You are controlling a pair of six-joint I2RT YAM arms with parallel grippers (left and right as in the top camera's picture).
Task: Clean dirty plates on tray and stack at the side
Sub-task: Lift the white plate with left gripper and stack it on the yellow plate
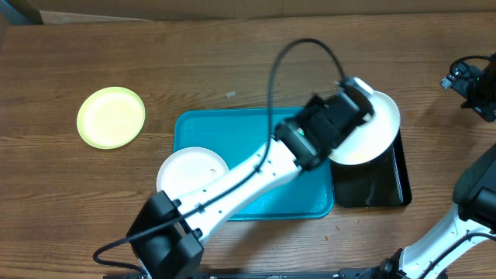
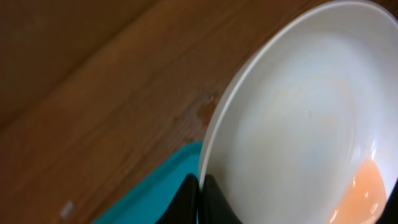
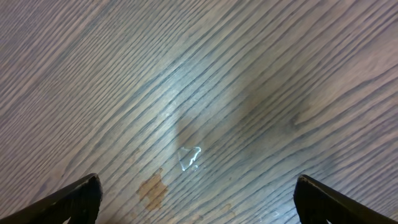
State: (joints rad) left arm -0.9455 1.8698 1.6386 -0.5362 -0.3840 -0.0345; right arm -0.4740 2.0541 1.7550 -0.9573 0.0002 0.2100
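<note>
The wooden table (image 1: 232, 62) is filling the frame, with the blue tray (image 1: 203, 128) lying at its centre. The left arm (image 1: 248, 174) is reaching from the lower left across the tray. A black tray (image 1: 380, 190) is sitting just right of the blue one.

The held plate (image 1: 376, 128), white and tilted, is hanging above the black tray, with an orange smear (image 2: 367, 186) pooling at its low edge. The left gripper (image 2: 200, 190) is pinching its rim, fingers clamped together on it. A second white plate (image 1: 190, 170) is resting on the blue tray's lower left. The green plate (image 1: 111, 117) is lying on the table at upper left.

The right gripper (image 3: 198, 199) is hovering at upper right over bare wood, fingers spread wide apart.
</note>
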